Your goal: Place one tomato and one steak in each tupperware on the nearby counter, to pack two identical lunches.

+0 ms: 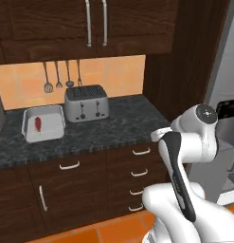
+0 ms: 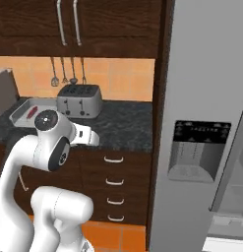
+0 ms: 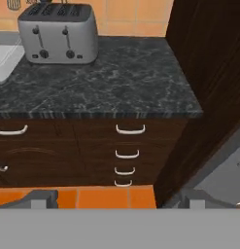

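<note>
A pale tupperware (image 1: 42, 124) stands on the black counter (image 1: 118, 123), left of the toaster, with a small red piece (image 1: 38, 123) that looks like a steak lying in it. It also shows in the right base view, tupperware (image 2: 25, 111) with the red piece (image 2: 32, 112), and its white corner (image 3: 2, 63) sits at the hand view's left edge. My gripper (image 3: 119, 199) is open and holds nothing, well back from the counter (image 3: 116, 82) above counter height. No tomato is in view.
A silver toaster (image 1: 86, 103) stands at the back of the counter under hanging utensils (image 1: 61, 76). Drawers (image 3: 128, 146) with curved handles sit below. A tall dark wood panel (image 3: 209, 73) and a grey fridge (image 2: 206, 123) close the right side. Upper cabinets hang overhead.
</note>
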You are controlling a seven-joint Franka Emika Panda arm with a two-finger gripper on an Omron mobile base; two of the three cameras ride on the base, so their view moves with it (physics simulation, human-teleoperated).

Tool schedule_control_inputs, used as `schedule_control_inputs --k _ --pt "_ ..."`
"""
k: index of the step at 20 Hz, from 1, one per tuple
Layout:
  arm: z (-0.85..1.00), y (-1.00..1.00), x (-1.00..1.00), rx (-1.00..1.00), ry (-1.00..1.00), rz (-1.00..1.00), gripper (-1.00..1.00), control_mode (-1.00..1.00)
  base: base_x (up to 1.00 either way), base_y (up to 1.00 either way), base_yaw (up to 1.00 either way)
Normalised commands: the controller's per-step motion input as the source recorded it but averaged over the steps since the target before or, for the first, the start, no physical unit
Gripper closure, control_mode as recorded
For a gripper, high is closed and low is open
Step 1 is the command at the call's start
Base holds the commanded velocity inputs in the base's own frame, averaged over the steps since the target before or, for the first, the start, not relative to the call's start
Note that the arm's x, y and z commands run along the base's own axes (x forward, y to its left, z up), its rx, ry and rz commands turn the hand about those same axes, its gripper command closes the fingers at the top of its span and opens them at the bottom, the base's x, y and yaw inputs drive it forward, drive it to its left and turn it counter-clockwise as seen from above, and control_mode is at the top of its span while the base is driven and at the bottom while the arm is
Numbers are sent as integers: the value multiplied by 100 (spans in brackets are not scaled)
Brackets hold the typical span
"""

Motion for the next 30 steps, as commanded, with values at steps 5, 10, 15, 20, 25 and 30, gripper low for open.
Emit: schedule_control_inputs --k 5,10,15,20,25,30 --pt "0 0 0 0 0 0 -100 100 0 -100 0" --pt "0 0 0 0 0 0 -100 100 0 -100 0" --pt "0 0 0 0 0 0 -100 100 0 -100 2" --pt "0 0 0 0 0 0 -100 100 4 -77 2" --pt "0 0 0 0 0 0 -100 100 22 -27 1" --pt "0 0 0 0 0 0 -100 100 26 -47 8"
